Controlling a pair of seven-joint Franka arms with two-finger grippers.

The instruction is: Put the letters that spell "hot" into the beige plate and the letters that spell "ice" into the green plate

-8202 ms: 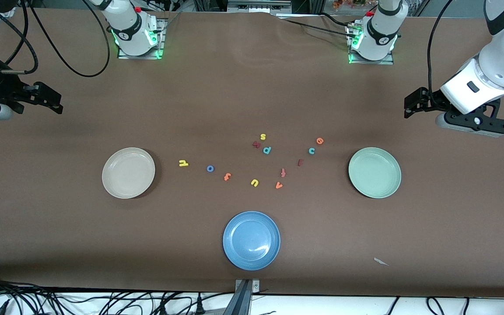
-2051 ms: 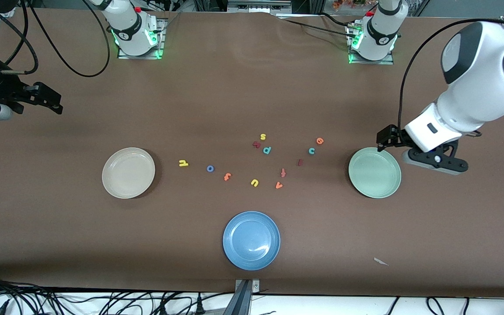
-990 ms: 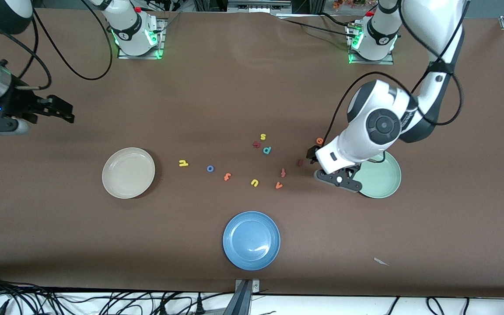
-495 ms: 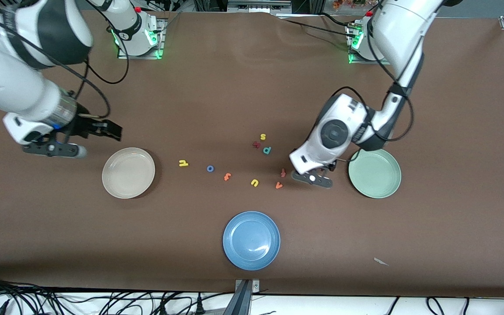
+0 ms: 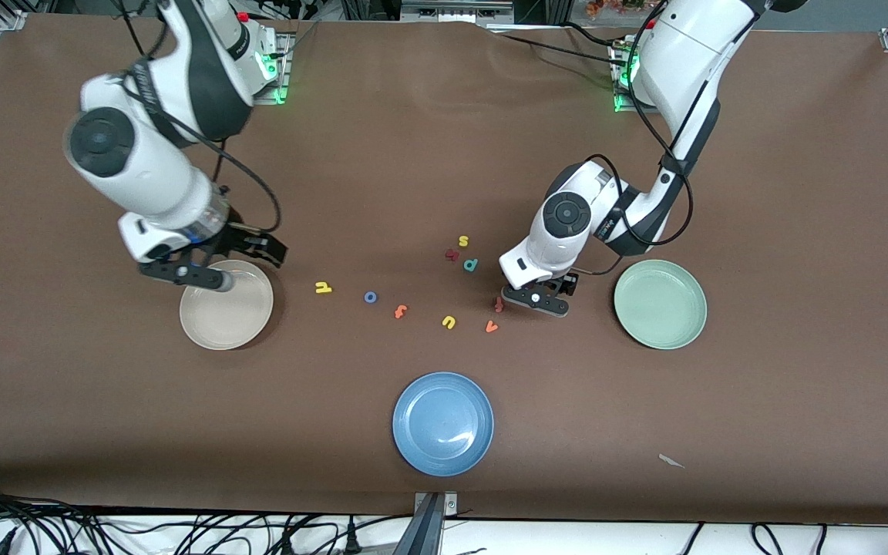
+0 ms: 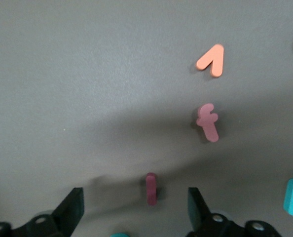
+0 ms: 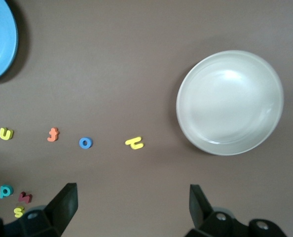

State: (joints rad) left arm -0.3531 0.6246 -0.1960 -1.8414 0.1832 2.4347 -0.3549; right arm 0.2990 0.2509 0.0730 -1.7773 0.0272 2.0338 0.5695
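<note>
On the brown surface (image 5: 428,154), between the beige plate (image 5: 226,304) and the green plate (image 5: 660,304), the small foam letters are scattered. Both plates are seen with nothing in them. The left pincer (image 6: 136,207) is lowered over the dark red i (image 6: 151,188), and its two fingers are seen apart, one at each side of this letter, without touching it in the left wrist view; nothing is grasped. A teal edge, which may be the c, is just visible at the border of that view, but it cannot be told for sure, and the orange e is hidden under the arm in the front view. Near the i lie a dark red f-shaped letter (image 6: 207,121) and an orange angular letter (image 6: 211,59). The right pincer (image 7: 131,205) is held over the surface beside the beige plate, at the edge of the plate that is toward the bases, and its fingers are spread wide and empty. The yellow h (image 5: 324,287), the blue o (image 5: 371,297) and the orange t (image 5: 401,311) lie in a loose row on the surface, the h nearest to the beige plate. A yellow u (image 5: 449,321) lies after the t in this row. A blue plate (image 5: 442,423) is placed nearest to the front camera.
</note>
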